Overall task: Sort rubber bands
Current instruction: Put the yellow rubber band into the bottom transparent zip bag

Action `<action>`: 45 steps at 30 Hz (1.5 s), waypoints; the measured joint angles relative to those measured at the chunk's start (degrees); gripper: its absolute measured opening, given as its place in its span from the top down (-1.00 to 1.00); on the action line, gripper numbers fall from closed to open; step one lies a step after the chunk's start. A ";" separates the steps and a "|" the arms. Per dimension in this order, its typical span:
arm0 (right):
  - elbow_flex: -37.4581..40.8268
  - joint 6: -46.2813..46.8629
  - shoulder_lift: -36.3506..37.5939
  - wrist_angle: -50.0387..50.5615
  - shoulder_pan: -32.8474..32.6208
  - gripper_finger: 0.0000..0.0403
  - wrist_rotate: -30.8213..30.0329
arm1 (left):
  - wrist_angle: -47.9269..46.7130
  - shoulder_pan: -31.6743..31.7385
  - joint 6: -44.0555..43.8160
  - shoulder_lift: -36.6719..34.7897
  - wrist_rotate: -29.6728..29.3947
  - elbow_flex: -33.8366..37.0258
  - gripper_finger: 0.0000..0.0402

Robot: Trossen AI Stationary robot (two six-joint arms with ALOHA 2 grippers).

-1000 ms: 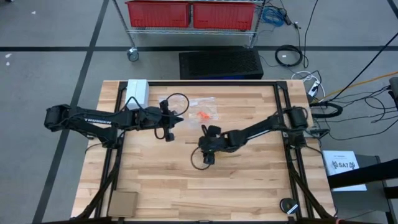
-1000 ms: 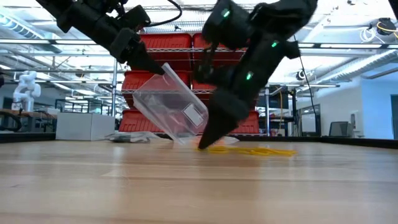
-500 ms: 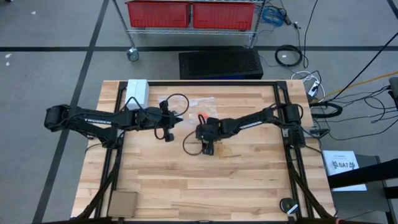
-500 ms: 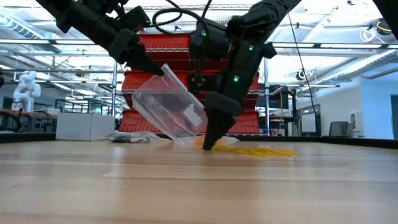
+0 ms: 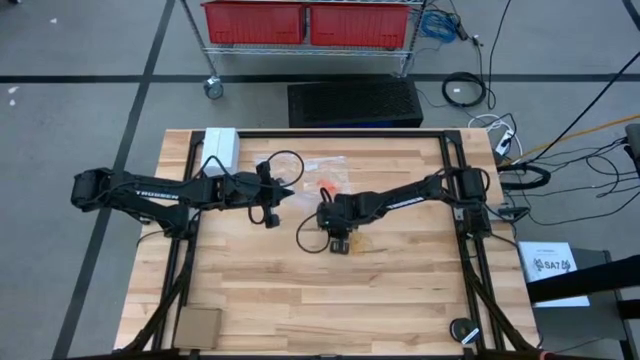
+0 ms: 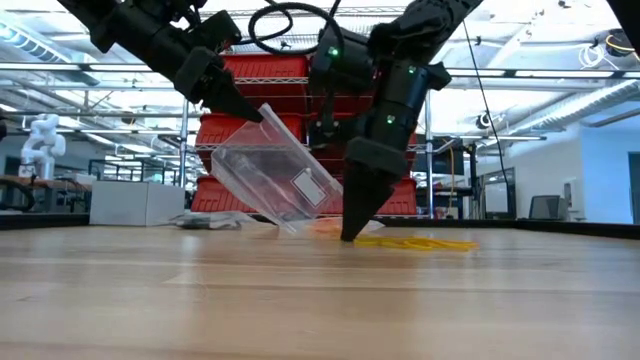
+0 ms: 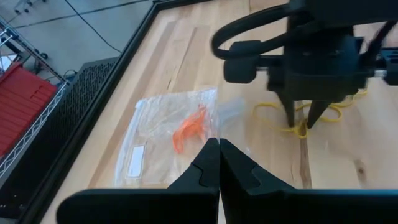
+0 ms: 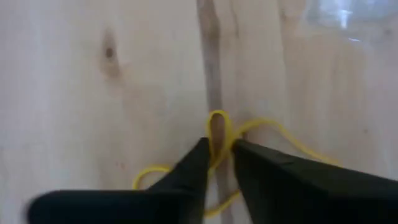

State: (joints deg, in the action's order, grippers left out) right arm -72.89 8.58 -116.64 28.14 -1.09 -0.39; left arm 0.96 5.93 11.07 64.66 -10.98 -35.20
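Observation:
Several yellow rubber bands (image 6: 420, 243) lie tangled on the wooden table near its middle. My right gripper (image 6: 350, 235) points down into their left end, closing on one loop (image 8: 217, 124). My left gripper (image 6: 262, 115) is shut on a clear zip bag (image 6: 280, 180), which hangs slanting above the table just left of the right gripper. A second clear bag (image 7: 168, 143) with orange rubber bands (image 7: 189, 127) inside lies flat on the table beyond them. My left gripper pinches the clear bag by its upper edge (image 6: 266, 108) between its two fingers, coming slanted downward from the table's left. The bag hangs slanting below the fingertips, its lower corner (image 6: 290, 228) close to or on the table. My right gripper comes from above, fingers pointing down, with a yellow band's strand (image 8: 219, 142) between the two fingertips. The band's loop lies flat on the table beyond the fingertips, slack.
A white box (image 5: 221, 147) stands at the far left corner and a brown pad (image 5: 198, 325) lies at the near left corner. Black frame rails (image 5: 460, 190) run along the table's sides. The near half of the table is bare wood (image 5: 330, 300).
My right gripper has tipped more upright and shifted a little toward the table's right edge, staying low over the yellow bands. The left gripper and its bag have kept still.

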 joint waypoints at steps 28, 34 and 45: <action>0.31 -2.13 18.39 -3.85 -7.23 1.00 -18.48 | 3.34 -0.03 0.14 -0.02 10.50 0.00 1.00; 0.22 -4.72 20.37 -8.35 -7.18 1.00 -20.28 | 4.87 -0.16 -0.11 0.00 11.46 0.00 1.00; 0.18 -6.38 19.23 -10.88 -4.00 1.00 -18.80 | 6.16 -1.09 -0.22 0.02 12.33 0.00 1.00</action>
State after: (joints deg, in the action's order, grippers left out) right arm -72.71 2.20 -97.41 17.26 -5.09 -19.19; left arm 7.12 4.84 10.85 64.69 1.34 -35.20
